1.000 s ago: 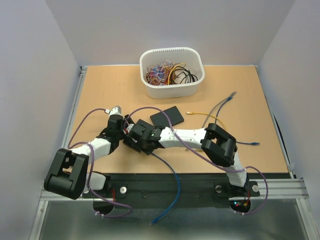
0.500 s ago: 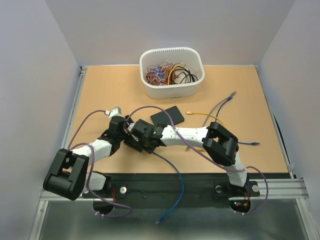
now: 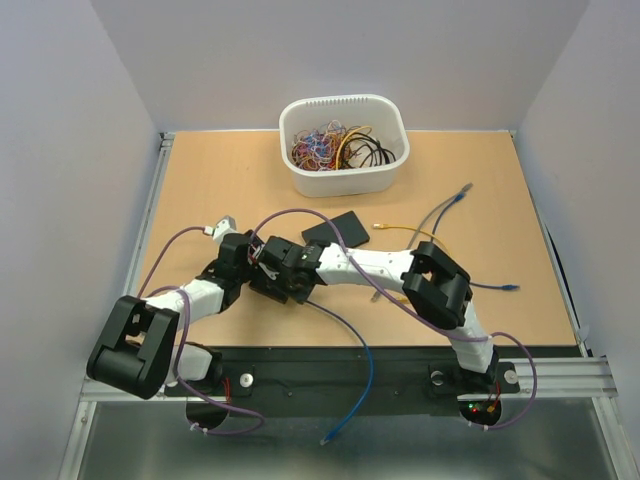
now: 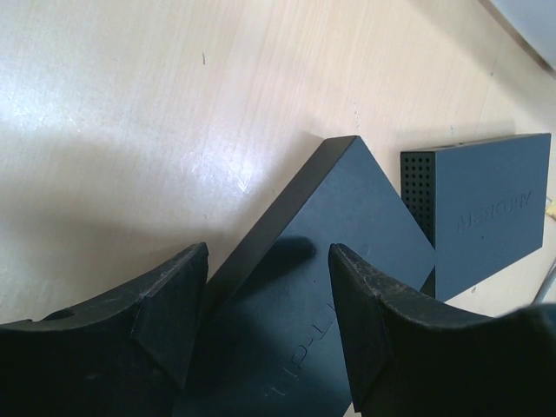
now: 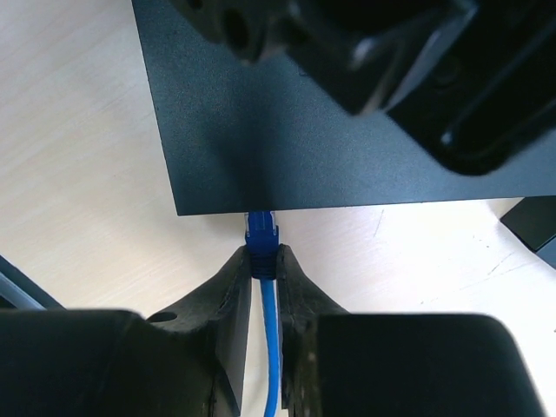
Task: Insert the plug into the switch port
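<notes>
On the wooden table, the black switch lies between the spread fingers of the left gripper, lower middle of its wrist view. Whether they actually pinch it I can't tell. In the right wrist view the right gripper is clamped on the blue plug at mid-frame, its tip just meeting the switch's lower edge.

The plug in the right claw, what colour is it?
The plug is blue, like its cable; clearest in the right wrist view.
</notes>
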`<control>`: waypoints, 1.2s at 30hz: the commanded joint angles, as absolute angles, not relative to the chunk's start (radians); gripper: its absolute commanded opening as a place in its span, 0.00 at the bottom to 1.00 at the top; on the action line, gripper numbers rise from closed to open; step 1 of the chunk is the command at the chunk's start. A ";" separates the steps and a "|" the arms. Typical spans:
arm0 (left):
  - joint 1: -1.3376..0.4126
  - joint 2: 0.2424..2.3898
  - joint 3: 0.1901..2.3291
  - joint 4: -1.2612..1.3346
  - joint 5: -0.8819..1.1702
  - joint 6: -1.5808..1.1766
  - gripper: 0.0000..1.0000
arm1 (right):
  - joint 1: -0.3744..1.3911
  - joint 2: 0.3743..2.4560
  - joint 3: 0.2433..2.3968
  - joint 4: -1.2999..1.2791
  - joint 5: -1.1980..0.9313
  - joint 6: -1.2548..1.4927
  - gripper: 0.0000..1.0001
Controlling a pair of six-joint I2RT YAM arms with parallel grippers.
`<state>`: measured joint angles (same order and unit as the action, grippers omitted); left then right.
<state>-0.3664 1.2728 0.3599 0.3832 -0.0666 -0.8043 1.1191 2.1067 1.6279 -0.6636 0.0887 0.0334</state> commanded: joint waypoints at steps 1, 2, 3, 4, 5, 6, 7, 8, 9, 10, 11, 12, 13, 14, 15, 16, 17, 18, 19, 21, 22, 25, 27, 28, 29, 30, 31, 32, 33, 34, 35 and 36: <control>-0.543 1.292 0.325 0.325 0.152 -0.793 0.69 | 1.068 2.174 1.784 -0.111 0.109 0.126 0.00; -0.546 1.295 0.325 0.339 0.156 -0.795 0.69 | 1.068 2.172 1.769 -0.051 0.104 0.133 0.00; -0.548 1.298 0.322 0.345 0.169 -0.796 0.69 | 1.068 2.168 1.752 -0.017 0.097 0.135 0.00; -0.549 1.301 0.318 0.356 0.178 -0.796 0.69 | 1.066 2.158 1.728 0.029 0.091 0.138 0.00; -0.552 1.311 0.316 0.368 0.186 -0.796 0.69 | 1.065 2.134 1.667 0.073 0.087 0.138 0.00; -0.555 1.316 0.314 0.380 0.189 -0.796 0.69 | 1.065 2.116 1.623 0.172 0.072 0.137 0.00; -0.557 1.325 0.313 0.385 0.196 -0.795 0.69 | 1.063 2.094 1.579 0.233 0.058 0.132 0.01; -0.561 1.327 0.311 0.400 0.204 -0.792 0.69 | 1.062 2.051 1.475 0.367 0.031 0.130 0.00; -0.563 1.328 0.307 0.408 0.221 -0.788 0.69 | 1.060 2.033 1.436 0.420 0.020 0.126 0.00; -0.563 1.327 0.302 0.417 0.232 -0.788 0.69 | 1.052 2.020 1.404 0.463 0.009 0.126 0.00; -0.563 1.325 0.299 0.425 0.241 -0.787 0.69 | 1.048 2.011 1.379 0.510 0.006 0.123 0.00; -0.563 1.324 0.299 0.431 0.244 -0.785 0.69 | 1.043 2.006 1.358 0.523 -0.030 0.123 0.00; -0.564 1.321 0.299 0.430 0.245 -0.785 0.69 | 1.039 2.006 1.352 0.531 -0.040 0.124 0.00; -0.566 1.319 0.299 0.431 0.248 -0.785 0.69 | 1.032 2.003 1.347 0.547 -0.043 0.123 0.00; -0.568 1.318 0.301 0.430 0.253 -0.782 0.69 | 1.032 1.993 1.332 0.558 -0.051 0.123 0.00; -0.568 1.319 0.299 0.430 0.253 -0.782 0.69 | 1.029 1.987 1.328 0.567 -0.057 0.123 0.01; -0.571 1.321 0.299 0.430 0.253 -0.784 0.69 | 1.028 1.980 1.325 0.574 -0.060 0.124 0.00; -0.571 1.322 0.296 0.430 0.250 -0.785 0.69 | 1.028 1.970 1.325 0.580 -0.054 0.124 0.01; -0.571 1.328 0.296 0.431 0.250 -0.788 0.69 | 1.028 1.965 1.328 0.580 -0.052 0.121 0.00; -0.571 1.333 0.295 0.433 0.247 -0.788 0.69 | 1.028 1.957 1.330 0.565 -0.040 0.117 0.01; -0.572 1.333 0.295 0.431 0.244 -0.787 0.70 | 1.028 1.951 1.321 0.560 -0.034 0.117 0.00; -0.571 1.324 0.301 0.411 0.221 -0.784 0.70 | 1.028 1.947 1.295 0.512 -0.006 0.124 0.00; -0.571 1.310 0.311 0.375 0.190 -0.776 0.70 | 1.028 1.936 1.240 0.486 0.036 0.136 0.04; -0.571 1.305 0.330 0.359 0.180 -0.772 0.70 | 1.028 1.928 1.217 0.480 0.043 0.138 0.11; -0.571 1.298 0.340 0.342 0.167 -0.767 0.70 | 1.028 1.922 1.162 0.479 0.055 0.143 0.16; -0.569 1.293 0.357 0.318 0.149 -0.758 0.71 | 1.028 1.904 1.137 0.477 0.083 0.153 0.25; -0.568 1.293 0.367 0.307 0.143 -0.753 0.71 | 1.028 1.895 1.114 0.476 0.096 0.156 0.31; -0.569 1.292 0.377 0.298 0.137 -0.750 0.71 | 1.028 1.884 1.088 0.471 0.109 0.160 0.37; -0.566 1.293 0.385 0.284 0.132 -0.749 0.71 | 1.028 1.861 1.048 0.466 0.130 0.170 0.40; -0.566 1.295 0.400 0.284 0.132 -0.746 0.71 | 1.028 1.847 1.026 0.463 0.141 0.173 0.46; -0.565 1.299 0.408 0.279 0.130 -0.744 0.71 | 1.028 1.833 1.011 0.450 0.147 0.176 0.49; -0.565 1.299 0.417 0.270 0.126 -0.742 0.71 | 1.026 1.800 0.982 0.439 0.159 0.184 0.51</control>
